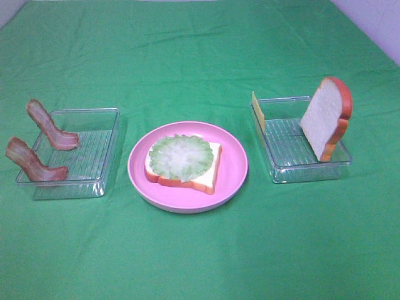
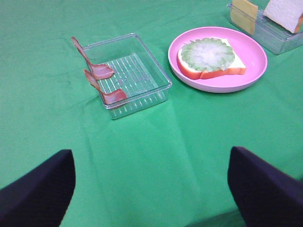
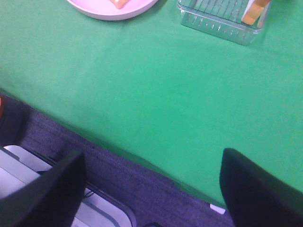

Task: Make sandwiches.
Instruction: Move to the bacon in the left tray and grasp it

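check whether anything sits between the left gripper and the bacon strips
Nothing visible does: only bare green cloth lies between the open left gripper and the bacon strips, which lean over the clear tray's rim.

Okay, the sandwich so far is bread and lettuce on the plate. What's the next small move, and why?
Probably move the open left hand toward the nearer bacon strip on the left tray. The lettuce already tops the bread on the plate, that hand is empty, and the bacon sits on its side.
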{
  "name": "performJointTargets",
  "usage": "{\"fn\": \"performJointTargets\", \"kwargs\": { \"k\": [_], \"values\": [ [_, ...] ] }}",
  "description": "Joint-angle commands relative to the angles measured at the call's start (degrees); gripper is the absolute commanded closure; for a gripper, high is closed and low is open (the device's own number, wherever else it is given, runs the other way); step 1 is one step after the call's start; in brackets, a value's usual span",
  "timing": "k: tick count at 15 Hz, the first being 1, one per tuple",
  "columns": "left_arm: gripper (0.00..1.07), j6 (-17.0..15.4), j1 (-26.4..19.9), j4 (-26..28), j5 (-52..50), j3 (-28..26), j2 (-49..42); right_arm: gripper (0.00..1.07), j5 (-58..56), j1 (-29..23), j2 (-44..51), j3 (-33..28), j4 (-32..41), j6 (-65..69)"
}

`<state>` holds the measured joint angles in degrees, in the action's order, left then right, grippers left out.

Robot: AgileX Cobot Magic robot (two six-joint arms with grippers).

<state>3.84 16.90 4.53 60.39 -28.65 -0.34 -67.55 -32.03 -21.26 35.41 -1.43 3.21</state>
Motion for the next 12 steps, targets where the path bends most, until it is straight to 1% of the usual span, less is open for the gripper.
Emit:
{"fn": "performJointTargets", "kwargs": {
  "k": [1,3,7,10,12],
  "values": [
    [0.24,0.0,0.29,0.0,-0.52,0.06,-1.15,0.34,3.04,-0.06,7.68,-3.21,1.89,-5.04],
    [0.24,0.0,0.29,0.0,-0.52,0.06,-1.15,0.34,5.04,-0.06,14.04,-5.04,3.61,-7.85],
    [0.24,-0.11,0.29,0.0,-0.52,0.06,-1.09,0.34,5.33,-0.06,22.57,-5.16,5.56,-9.91],
    [0.24,-0.4,0.29,-0.11,-0.52,0.06,-0.86,0.34,5.79,-0.06,22.35,-5.61,6.07,-10.08],
    [0.25,-1.83,0.29,-0.52,-0.63,0.06,0.06,0.34,6.65,-0.06,22.35,-6.53,5.73,-10.2]
  ]
}}
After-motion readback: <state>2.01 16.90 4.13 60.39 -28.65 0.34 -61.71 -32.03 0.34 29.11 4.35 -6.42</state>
